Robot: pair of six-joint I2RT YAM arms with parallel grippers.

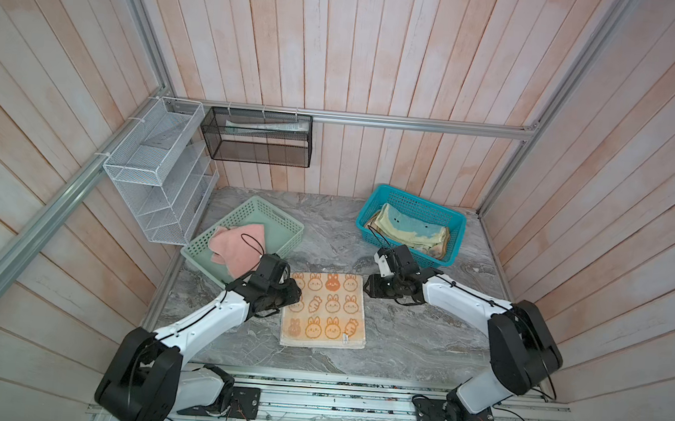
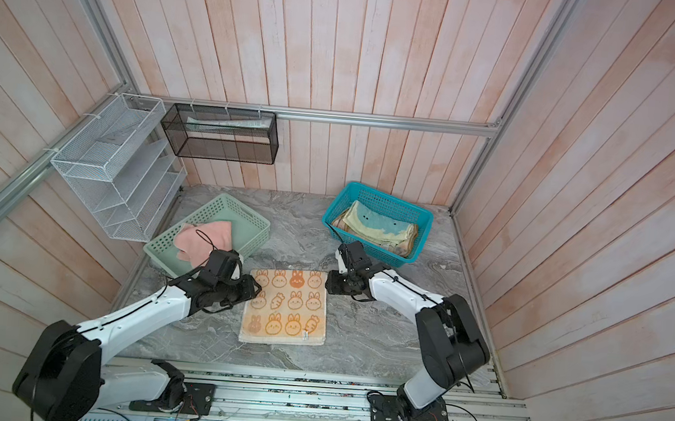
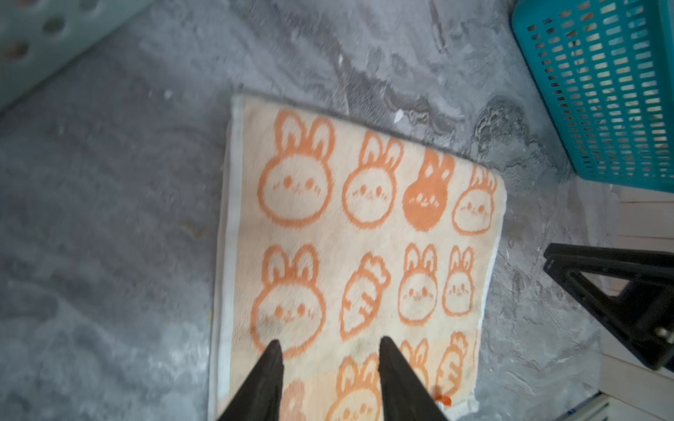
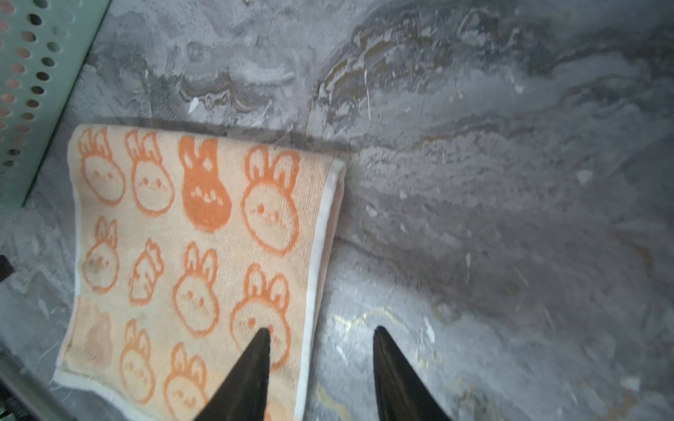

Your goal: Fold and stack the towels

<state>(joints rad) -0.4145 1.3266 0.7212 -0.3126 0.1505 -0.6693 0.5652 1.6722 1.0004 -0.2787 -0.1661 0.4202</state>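
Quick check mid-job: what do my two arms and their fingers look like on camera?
The left arm and right arm have glossy white links with bulky black joint housings. A thin black cable loops above each wrist. The left gripper and right gripper carry slim black fingers tapering to points. No markings are visible.

Centre, low: bunny towel, orange bunnies and carrots on cream, flat on the grey marble table.
Left gripper over the towel's left edge; right gripper just beside its upper right corner.
Left of centre: mint-green basket, salmon pink towel crumpled inside it.
Right of centre: teal basket holding a folded pale yellow-green towel.
Upper left: white wire rack and black mesh basket, wall-hung.
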